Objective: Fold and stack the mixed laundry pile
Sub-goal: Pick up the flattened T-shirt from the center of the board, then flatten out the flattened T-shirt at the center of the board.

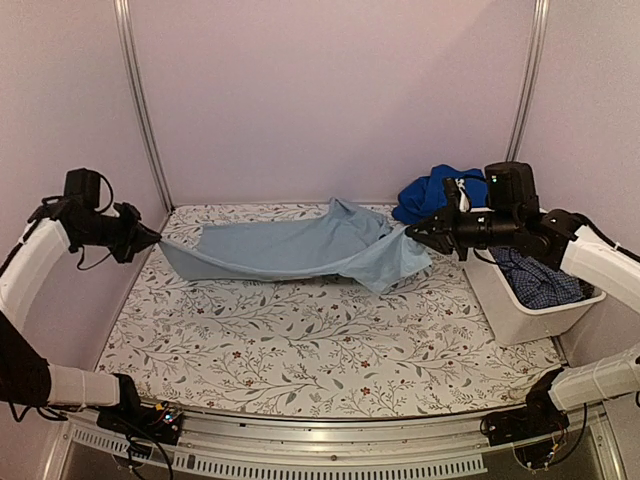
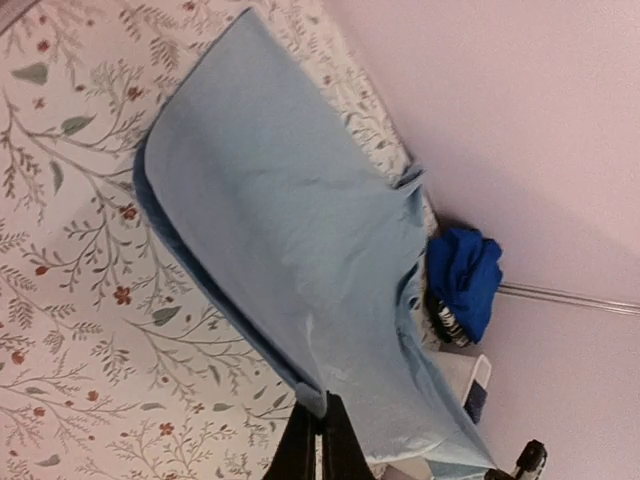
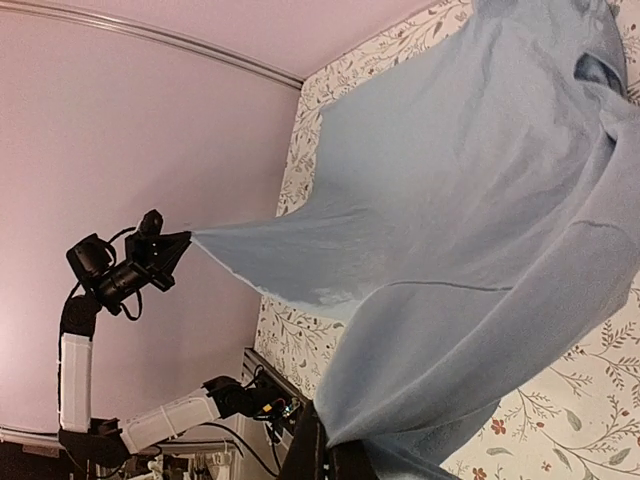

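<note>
Pale pink walls stand around a bench with a white cover printed with leaves and flowers. A big pale blue cloth garment hangs stretched over the far half of the bench, sagging in the middle. The left tool is pressed together, pinching its left end. The right tool pinches its right end the same way. A royal blue cloth garment sits far right, near a white plastic tub. A dark blue check cloth lies in the tub.

Arms — white links, black joints, perhaps thin black cables.
</note>
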`<state>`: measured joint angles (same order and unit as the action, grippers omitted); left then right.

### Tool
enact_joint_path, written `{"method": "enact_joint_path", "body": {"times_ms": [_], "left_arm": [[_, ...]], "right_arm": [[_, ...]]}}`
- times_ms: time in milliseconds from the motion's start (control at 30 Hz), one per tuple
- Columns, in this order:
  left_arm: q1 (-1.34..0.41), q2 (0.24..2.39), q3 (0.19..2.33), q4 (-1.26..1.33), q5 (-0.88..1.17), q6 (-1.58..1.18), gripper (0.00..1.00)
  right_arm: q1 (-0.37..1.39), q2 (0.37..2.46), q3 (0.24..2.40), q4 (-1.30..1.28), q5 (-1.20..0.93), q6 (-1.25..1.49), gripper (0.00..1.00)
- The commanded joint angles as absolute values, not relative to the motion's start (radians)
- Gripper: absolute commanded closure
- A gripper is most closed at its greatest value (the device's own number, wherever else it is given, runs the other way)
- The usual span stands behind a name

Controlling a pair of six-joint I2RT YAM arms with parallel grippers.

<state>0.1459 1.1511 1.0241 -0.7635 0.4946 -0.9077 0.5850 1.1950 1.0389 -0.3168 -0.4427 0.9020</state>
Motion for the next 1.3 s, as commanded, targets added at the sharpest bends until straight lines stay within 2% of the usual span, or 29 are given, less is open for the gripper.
{"method": "enact_joint_path", "body": {"times_ms": [0,100,233,367,533,667,767,833,933,1033,1100,1133,1200,1267], "left_arm": [[0.149,1.129,1.492,-0.907,0.513,-0.959,1.00],[0.149,1.171,1.767,-1.005,0.509,-0.909,1.00],[0.148,1.141,1.878,-0.923,0.566,-0.949,1.00],[0.147,1.094,1.841,-0.826,0.556,-1.005,1.00],[0.147,1.089,1.712,-0.739,0.543,-1.083,1.00],[0.145,1.134,1.563,-0.529,0.549,-1.132,1.00],[0.142,1.278,1.560,-0.377,0.540,-1.120,1.00],[0.134,1.449,1.696,-0.350,0.565,-1.113,1.00],[0.125,1.697,1.944,-0.173,0.606,-1.171,1.00],[0.143,2.023,2.395,-0.129,0.662,-1.250,1.00],[0.164,2.185,2.690,-0.081,0.695,-1.341,1.00],[0.181,2.220,2.759,-0.001,0.709,-1.391,1.00],[0.203,2.179,2.710,0.070,0.738,-1.393,1.00],[0.208,2.040,2.482,0.108,0.742,-1.307,1.00]], "right_arm": [[0.620,1.128,1.208,-0.295,-0.346,0.912,1.00],[0.638,1.140,1.391,-0.301,-0.315,0.882,1.00],[0.645,1.224,1.697,-0.330,-0.308,0.832,1.00],[0.647,1.319,1.850,-0.355,-0.305,0.813,1.00],[0.639,1.366,1.845,-0.385,-0.252,0.800,1.00],[0.529,1.426,1.824,-0.362,-0.271,0.813,1.00],[0.393,1.514,1.865,-0.275,-0.348,0.838,1.00],[0.332,1.648,1.980,-0.233,-0.417,0.866,1.00],[0.278,1.855,2.305,-0.206,-0.493,0.892,1.00],[0.208,2.149,2.676,-0.045,-0.551,1.062,1.00],[0.167,2.222,2.666,0.166,-0.544,1.217,1.00],[0.153,2.225,2.665,0.209,-0.530,1.262,1.00],[0.140,2.186,2.634,0.240,-0.529,1.237,1.00],[0.136,2.126,2.542,0.255,-0.565,1.192,1.00]]}}
